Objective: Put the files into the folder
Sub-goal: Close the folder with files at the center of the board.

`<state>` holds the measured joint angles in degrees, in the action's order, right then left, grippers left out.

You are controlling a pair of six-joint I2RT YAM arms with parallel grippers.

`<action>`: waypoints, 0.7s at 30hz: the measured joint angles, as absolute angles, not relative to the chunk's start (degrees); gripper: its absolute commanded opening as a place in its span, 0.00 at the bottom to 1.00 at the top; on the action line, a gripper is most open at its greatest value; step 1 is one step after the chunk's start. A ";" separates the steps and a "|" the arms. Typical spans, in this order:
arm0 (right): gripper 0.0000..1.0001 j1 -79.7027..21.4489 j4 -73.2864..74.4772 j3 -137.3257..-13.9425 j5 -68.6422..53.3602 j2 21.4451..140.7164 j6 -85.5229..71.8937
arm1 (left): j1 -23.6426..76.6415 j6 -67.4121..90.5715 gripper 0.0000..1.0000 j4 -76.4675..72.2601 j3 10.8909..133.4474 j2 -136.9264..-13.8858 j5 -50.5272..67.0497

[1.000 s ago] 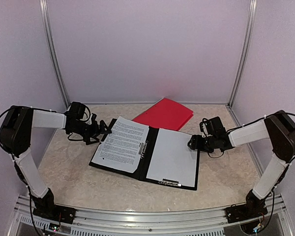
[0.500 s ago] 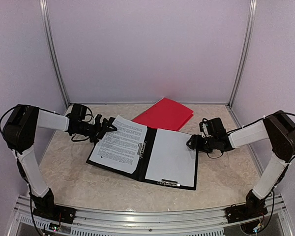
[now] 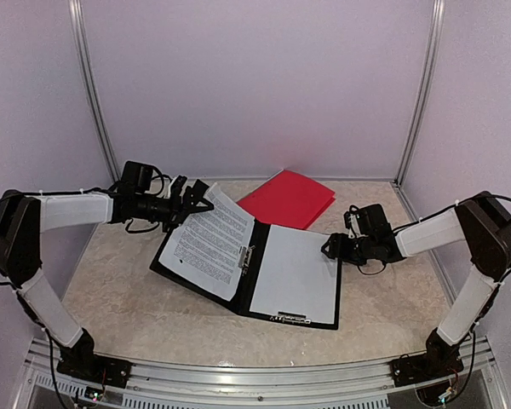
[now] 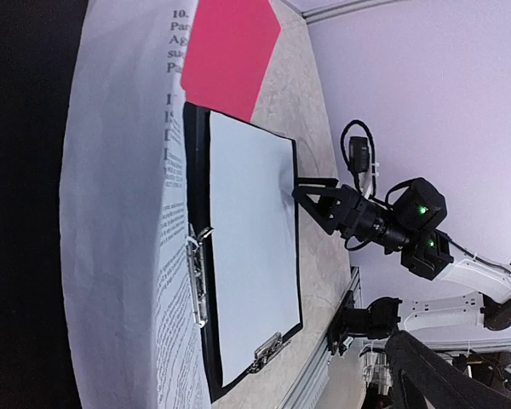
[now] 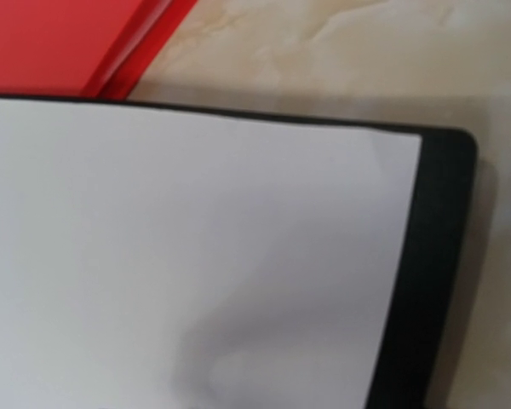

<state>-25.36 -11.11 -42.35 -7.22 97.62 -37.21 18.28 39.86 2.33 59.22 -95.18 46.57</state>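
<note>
Black folder (image 3: 249, 294) lies open on the table (image 3: 119, 298), centre of the top view. The files are inside it: printed sheet (image 3: 209, 243) on the left half, blank sheet (image 3: 298, 273) on the right half. Left gripper (image 3: 194, 198) is at the printed sheet's upper-left corner with its jaws wide; can't tell if it pinches anything. The sheet bows up on that side. Right gripper (image 3: 330, 247) is at the folder's right edge, fingers spread partway, nothing seen between them. Red folder (image 3: 285, 198) lies flat just beyond the far edge, upper centre.
</note>
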 measured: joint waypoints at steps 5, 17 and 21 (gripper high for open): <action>0.70 -25.52 -11.11 -42.35 -7.20 97.62 -37.21 | 22.37 40.07 0.99 4.40 64.10 -93.95 46.04; 0.70 -26.96 -12.93 -42.37 -8.12 98.48 -37.23 | 32.29 40.27 0.99 8.86 73.58 -94.37 43.94; 0.70 -27.27 -13.52 -42.39 -8.60 98.72 -37.28 | 34.50 39.86 0.99 10.24 76.64 -95.13 43.00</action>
